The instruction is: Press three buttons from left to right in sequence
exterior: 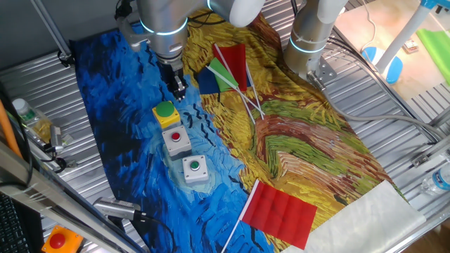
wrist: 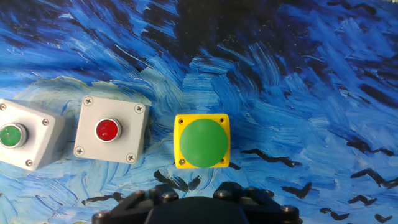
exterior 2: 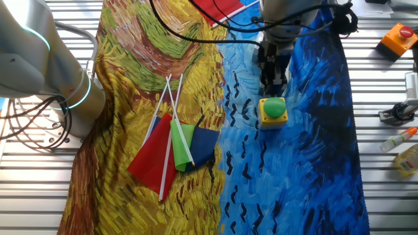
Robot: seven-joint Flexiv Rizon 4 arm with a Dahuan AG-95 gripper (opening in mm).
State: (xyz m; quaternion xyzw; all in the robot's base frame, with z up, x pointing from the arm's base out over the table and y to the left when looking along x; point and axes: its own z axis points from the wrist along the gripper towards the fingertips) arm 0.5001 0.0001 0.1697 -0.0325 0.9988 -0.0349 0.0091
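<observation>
Three button boxes stand in a row on the blue part of the painted cloth. The yellow box with the big green dome (exterior: pixel 165 113) (exterior 2: pixel 273 110) (wrist: pixel 201 142) is nearest my gripper. Then come the grey box with the red button (exterior: pixel 176 140) (wrist: pixel 111 129) and the grey box with the small green button (exterior: pixel 195 169) (wrist: pixel 18 135). My gripper (exterior: pixel 178 88) (exterior 2: pixel 273 83) hangs just beyond the yellow box and well above the cloth, touching no button. In the hand view only its dark body (wrist: pixel 193 208) shows at the bottom edge. Another view shows the fingertips clearly.
A bundle of red, green and blue flags (exterior: pixel 228 70) (exterior 2: pixel 173 147) lies on the yellow part of the cloth. A single red flag (exterior: pixel 281 211) lies near the front. An orange box with a red button (exterior: pixel 60 241) (exterior 2: pixel 398 38) sits off the cloth.
</observation>
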